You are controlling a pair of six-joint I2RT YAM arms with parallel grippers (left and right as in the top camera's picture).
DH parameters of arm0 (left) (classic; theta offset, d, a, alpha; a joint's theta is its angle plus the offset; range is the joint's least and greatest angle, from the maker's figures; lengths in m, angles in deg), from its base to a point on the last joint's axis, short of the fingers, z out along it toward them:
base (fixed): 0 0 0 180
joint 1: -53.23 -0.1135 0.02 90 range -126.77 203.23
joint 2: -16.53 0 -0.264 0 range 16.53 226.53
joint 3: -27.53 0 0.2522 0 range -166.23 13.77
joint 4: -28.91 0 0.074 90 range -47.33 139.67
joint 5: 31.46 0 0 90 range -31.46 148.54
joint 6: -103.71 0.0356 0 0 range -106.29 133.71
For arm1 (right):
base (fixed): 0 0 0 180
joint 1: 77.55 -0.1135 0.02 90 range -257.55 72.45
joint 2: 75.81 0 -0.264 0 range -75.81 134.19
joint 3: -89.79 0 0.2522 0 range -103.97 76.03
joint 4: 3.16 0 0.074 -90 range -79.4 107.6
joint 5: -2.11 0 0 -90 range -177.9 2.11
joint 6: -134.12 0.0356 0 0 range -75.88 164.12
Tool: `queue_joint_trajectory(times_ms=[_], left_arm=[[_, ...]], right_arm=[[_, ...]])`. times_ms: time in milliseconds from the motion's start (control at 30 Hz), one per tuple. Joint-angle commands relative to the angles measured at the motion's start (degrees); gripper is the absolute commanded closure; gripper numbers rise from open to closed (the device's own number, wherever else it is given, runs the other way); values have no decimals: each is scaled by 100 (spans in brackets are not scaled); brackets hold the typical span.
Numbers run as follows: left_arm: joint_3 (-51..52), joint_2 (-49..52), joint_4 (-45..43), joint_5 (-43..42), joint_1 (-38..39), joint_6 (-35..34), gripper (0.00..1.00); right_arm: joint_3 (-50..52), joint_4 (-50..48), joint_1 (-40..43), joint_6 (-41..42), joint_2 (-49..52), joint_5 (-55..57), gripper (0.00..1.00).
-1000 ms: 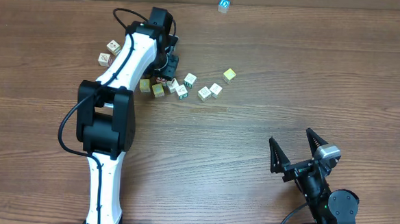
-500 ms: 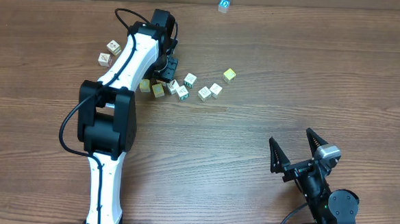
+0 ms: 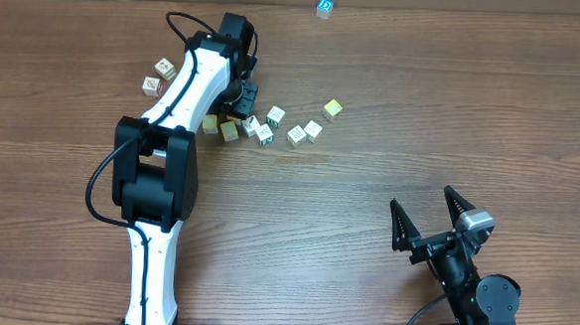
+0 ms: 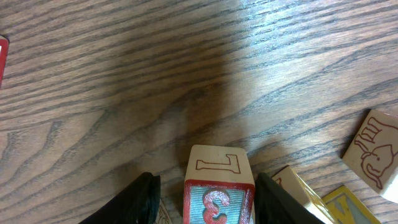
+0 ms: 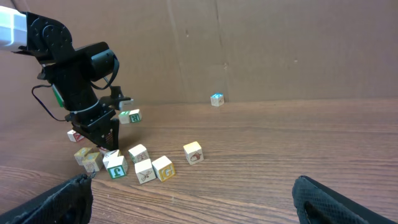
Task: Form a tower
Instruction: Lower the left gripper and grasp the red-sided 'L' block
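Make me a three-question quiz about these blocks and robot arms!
1. Where is the blue block?
A. alone at the far edge of the table
B. on another block
C. in an end effector

2. What colour frames the front face of the block between the left end effector's fingers?
A. purple
B. red
C. black

3. How is the right end effector?
A. shut on a block
B. shut, empty
C. open, empty

Answers: 1 A, it sits apart from the others; 2 B, a red frame shows; 3 C, its fingers spread wide, nothing between.

The cube (image 4: 219, 202) between the fingers (image 4: 142, 200) of the left gripper (image 4: 205, 180) is cut off below; contact cannot be told. Overhead, letters on the loose cubes (image 3: 296, 135) are unreadable.
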Motion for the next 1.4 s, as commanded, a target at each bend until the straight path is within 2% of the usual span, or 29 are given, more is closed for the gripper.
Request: queue_joint_trajectory(times_ms=[0, 233, 500, 1367], left_arm=[[83, 39, -31, 66, 0, -107, 54], [509, 39, -457, 85, 0, -98, 56], [501, 37, -595, 85, -7, -105, 58], [238, 37, -393, 68, -11, -129, 59]], right_arm=[[59, -31, 26, 13, -52, -2, 0], [59, -31, 26, 13, -52, -2, 0], [59, -31, 26, 13, -52, -2, 0], [59, -31, 26, 13, -52, -2, 0]])
